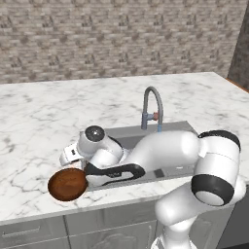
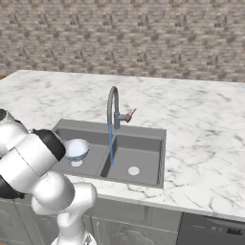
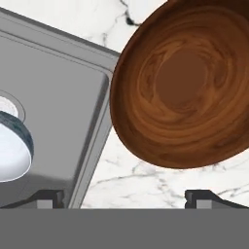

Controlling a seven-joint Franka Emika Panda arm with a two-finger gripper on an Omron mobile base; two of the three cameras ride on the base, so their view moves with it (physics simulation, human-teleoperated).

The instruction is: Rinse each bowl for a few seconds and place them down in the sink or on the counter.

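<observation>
- The blue bowl [image 2: 76, 149] sits in the sink [image 2: 143, 179], water running.
- The brown bowl [image 1: 67, 184] waits on the table [image 1: 34, 126].
- The pincer [image 3: 124, 198] is spread wide, holding nothing.

Wide open marble tabletop [image 2: 201, 124] at the right of the right base view, free passage there. The right basin [image 2: 136, 160] lies open too, save the tap [image 2: 113, 107] arching over the divider with its water stream falling. In the left basin, the pale bowl [image 2: 76, 149] blocks the middle. The brown bowl [image 1: 68, 184] crowds the tabletop's front edge beside the sink [image 1: 170, 170], lower left of the left base view.
</observation>
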